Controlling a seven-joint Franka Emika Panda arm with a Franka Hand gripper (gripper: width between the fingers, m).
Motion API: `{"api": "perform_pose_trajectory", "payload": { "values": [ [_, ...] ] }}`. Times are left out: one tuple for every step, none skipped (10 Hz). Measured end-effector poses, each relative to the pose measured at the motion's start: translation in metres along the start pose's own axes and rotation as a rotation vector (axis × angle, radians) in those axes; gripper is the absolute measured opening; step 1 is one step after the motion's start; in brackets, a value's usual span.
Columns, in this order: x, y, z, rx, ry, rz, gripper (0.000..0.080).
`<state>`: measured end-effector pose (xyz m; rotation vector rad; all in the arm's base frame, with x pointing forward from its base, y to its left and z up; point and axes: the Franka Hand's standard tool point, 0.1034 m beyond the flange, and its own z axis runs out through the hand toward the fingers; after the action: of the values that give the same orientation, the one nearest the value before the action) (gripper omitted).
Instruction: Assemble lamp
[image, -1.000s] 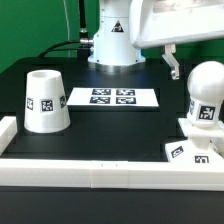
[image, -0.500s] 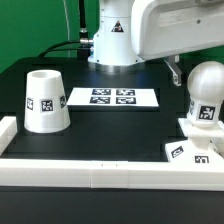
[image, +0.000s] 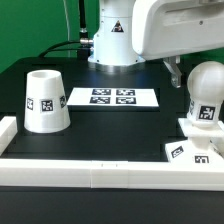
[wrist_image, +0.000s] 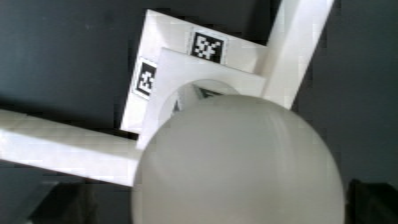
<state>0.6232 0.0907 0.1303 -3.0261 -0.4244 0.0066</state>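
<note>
The lamp's bulb (image: 206, 95), round-headed and tagged, stands upright in the squat base (image: 193, 150) at the exterior view's right. The tapered shade (image: 44, 101) stands apart, mouth up, at the exterior view's left. My gripper (image: 200, 72) hangs over the bulb's head. One finger (image: 176, 72) shows just left of the head and the other is hidden. In the wrist view the bulb's head (wrist_image: 231, 160) fills the space between my dark fingers (wrist_image: 57, 205), with a narrow gap on each side. The base's tagged top (wrist_image: 178, 70) lies beyond it. The gripper (wrist_image: 222, 208) is open.
The marker board (image: 113, 97) lies flat at the table's middle back. A white rail (image: 100, 167) runs along the front edge, with a short piece at the left (image: 6, 128). The arm's pedestal (image: 112, 45) and cables stand at the back.
My gripper has turned a little, staying about where it was over the bulb's head. The bulb, base and shade have not moved.
</note>
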Motion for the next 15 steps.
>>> {"api": "perform_pose_trajectory", "payload": {
  "values": [
    [0.001, -0.003, 0.001, -0.011, 0.004, -0.019, 0.0699],
    [0.000, -0.007, 0.003, -0.012, 0.005, -0.026, 0.0699],
    [0.000, -0.007, 0.004, -0.012, 0.004, -0.026, 0.0699],
    [0.000, -0.007, 0.005, -0.012, 0.002, -0.023, 0.0699],
    [-0.001, -0.005, 0.006, -0.012, 0.000, -0.022, 0.0699],
    [-0.002, -0.003, 0.007, -0.013, -0.002, -0.019, 0.0690],
    [-0.001, -0.003, 0.007, -0.013, -0.001, -0.019, 0.0690],
    [-0.001, -0.003, 0.007, -0.013, -0.001, -0.019, 0.0575],
    [-0.001, -0.003, 0.007, -0.013, -0.001, -0.019, 0.0576],
    [-0.001, -0.003, 0.007, -0.013, -0.001, -0.019, 0.0576],
    [-0.001, -0.003, 0.007, -0.012, 0.000, -0.009, 0.0576],
    [-0.001, -0.003, 0.007, -0.010, 0.000, 0.014, 0.0576],
    [-0.001, -0.002, 0.006, 0.011, 0.005, 0.059, 0.0576],
    [-0.001, 0.001, 0.006, 0.038, 0.012, 0.153, 0.0576],
    [-0.001, 0.003, 0.006, 0.061, 0.025, 0.267, 0.0577]
  ]
}}
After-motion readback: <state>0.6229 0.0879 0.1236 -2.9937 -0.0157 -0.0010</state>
